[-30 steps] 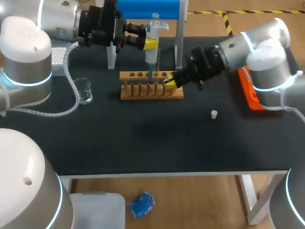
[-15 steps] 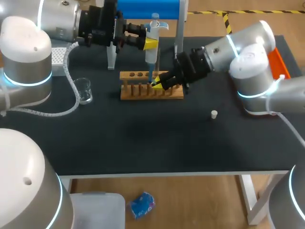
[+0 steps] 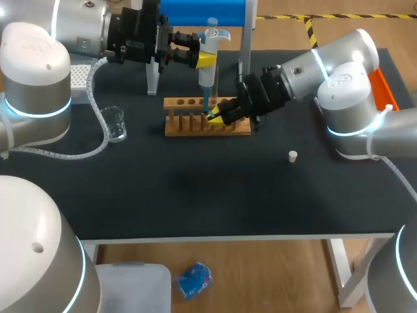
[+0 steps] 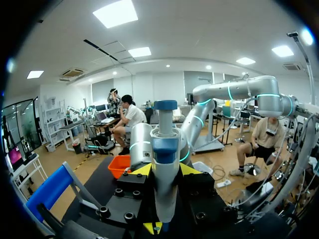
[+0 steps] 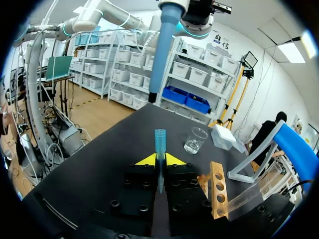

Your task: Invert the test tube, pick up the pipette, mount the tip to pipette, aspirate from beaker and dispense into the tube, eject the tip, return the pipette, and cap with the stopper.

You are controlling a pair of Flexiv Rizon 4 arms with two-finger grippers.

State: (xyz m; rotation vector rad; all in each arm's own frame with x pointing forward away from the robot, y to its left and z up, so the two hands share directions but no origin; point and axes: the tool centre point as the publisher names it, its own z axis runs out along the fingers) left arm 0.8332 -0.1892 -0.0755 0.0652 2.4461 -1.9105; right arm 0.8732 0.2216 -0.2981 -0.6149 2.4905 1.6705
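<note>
My left gripper (image 3: 203,57) is shut on the white and blue pipette (image 3: 208,52), held upright above the wooden rack (image 3: 207,124). In the left wrist view the pipette (image 4: 164,159) stands between the yellow fingers. My right gripper (image 3: 217,117) sits at the rack, just below the pipette's lower end. It is shut on a blue tip (image 5: 160,147), held upright under the pipette shaft (image 5: 161,55). A clear test tube (image 5: 249,197) stands in the rack (image 5: 217,191). The beaker (image 3: 116,123) is left of the rack. The white stopper (image 3: 293,156) lies to the right.
A white tip box (image 3: 79,79) sits at the back left, behind the beaker. A blue-topped metal stand (image 3: 244,49) rises behind the rack. An orange holder (image 3: 381,88) lies at the far right, behind my right arm.
My right arm has swung left along the rack, bringing the tip under the pipette. The left arm and pipette have not moved.
</note>
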